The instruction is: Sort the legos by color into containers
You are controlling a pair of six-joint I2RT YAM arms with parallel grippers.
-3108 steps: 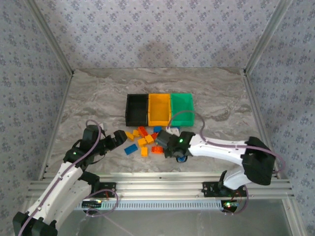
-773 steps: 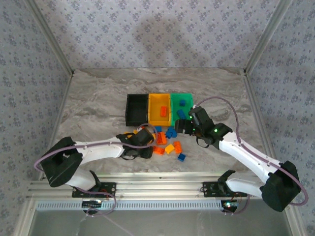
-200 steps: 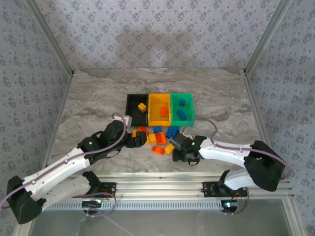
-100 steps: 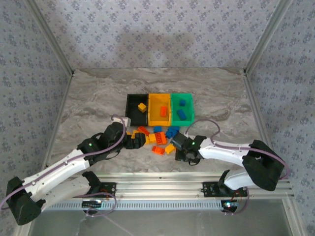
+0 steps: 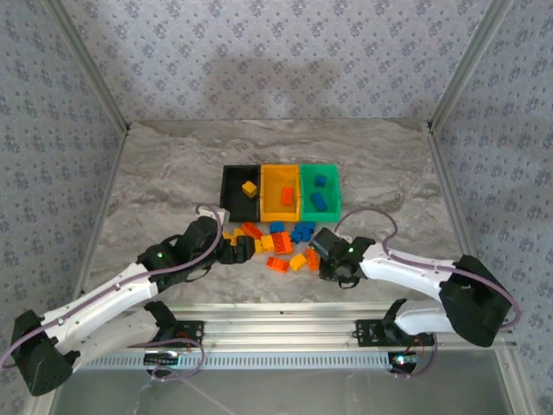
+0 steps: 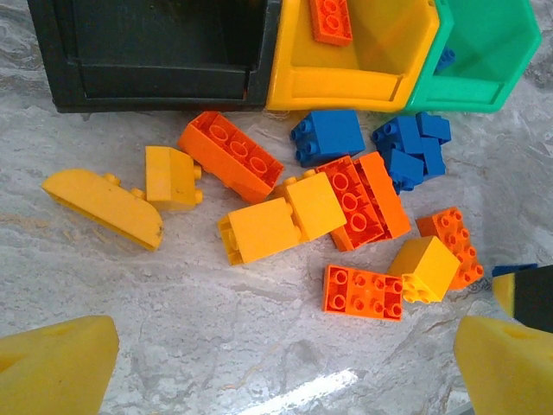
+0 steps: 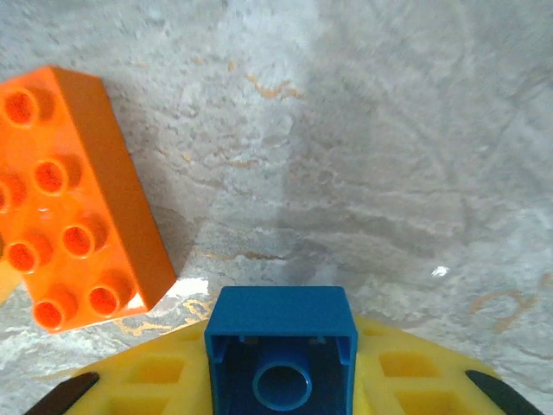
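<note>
Since the blue brick [image 7: 281,346] sits pinched in the right gripper [image 5: 332,258], low over the table [image 7: 389,130] beside the pile [image 6: 346,199], lift straight up before swinging to the green bin [image 5: 333,173] holding other blues. The left gripper [image 6: 276,363] hangs spread above the pile; a second ago the right sat nearer it.

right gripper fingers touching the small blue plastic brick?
Touching. The right wrist view shows the small blue plastic brick seated flush against the yellow fingers of the right gripper, hollow underside toward the camera, with no gap.
</note>
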